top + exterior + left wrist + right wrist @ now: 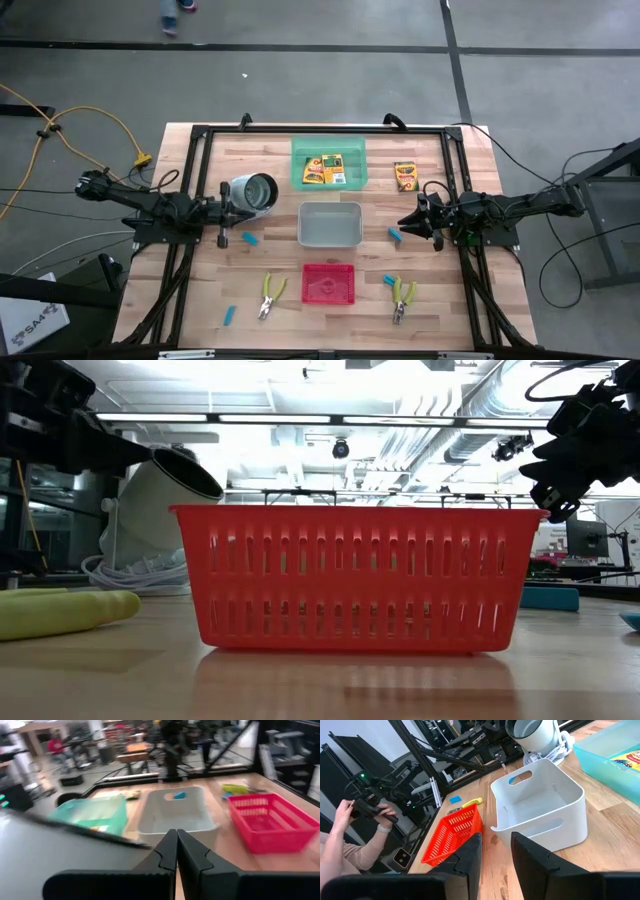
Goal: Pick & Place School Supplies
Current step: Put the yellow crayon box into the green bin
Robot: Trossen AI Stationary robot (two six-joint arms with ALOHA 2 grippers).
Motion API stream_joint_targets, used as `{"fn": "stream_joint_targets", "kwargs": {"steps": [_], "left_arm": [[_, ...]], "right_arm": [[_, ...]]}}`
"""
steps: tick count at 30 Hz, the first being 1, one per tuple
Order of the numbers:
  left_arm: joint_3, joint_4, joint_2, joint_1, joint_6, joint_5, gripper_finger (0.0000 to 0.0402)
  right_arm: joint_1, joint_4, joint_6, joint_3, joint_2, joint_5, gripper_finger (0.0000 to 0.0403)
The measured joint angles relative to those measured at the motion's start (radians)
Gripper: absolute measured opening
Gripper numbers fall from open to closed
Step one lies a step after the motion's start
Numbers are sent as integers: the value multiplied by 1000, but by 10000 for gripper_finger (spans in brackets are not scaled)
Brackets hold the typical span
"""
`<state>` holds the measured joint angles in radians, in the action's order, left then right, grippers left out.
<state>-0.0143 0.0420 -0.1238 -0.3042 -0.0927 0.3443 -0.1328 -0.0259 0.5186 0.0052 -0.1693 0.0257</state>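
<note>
Right gripper (404, 223) hangs part-open and empty beside the grey tray (330, 225); left gripper (224, 211) is clenched, empty.
Two crayon boxes (324, 169) lie in the green tray (329, 147); a third crayon box (405, 176) rests on the table (500, 290).

Wooden table (500, 290): trays (329, 283), crayon boxes (404, 176), pliers (270, 295).

The person (340, 851) beyond the right gripper (495, 851) is cut off by the picture's edge. Nothing between its parted fingers can be made out. The green tray (92, 813) ahead of the left gripper (176, 851) is blurred.
</note>
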Motion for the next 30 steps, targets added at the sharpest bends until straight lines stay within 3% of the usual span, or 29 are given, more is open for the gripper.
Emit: {"fn": "stream_joint_targets", "kwargs": {"steps": [9,15,30], "left_arm": [[0,-19,0,0,-37,-170,1],[0,-29,0,0,41,-230,1],[0,-33,0,0,48,-252,1]], "right_arm": [[0,0,0,0,0,0,97],[0,0,0,0,0,0,97],[0,0,0,0,0,0,97]]}}
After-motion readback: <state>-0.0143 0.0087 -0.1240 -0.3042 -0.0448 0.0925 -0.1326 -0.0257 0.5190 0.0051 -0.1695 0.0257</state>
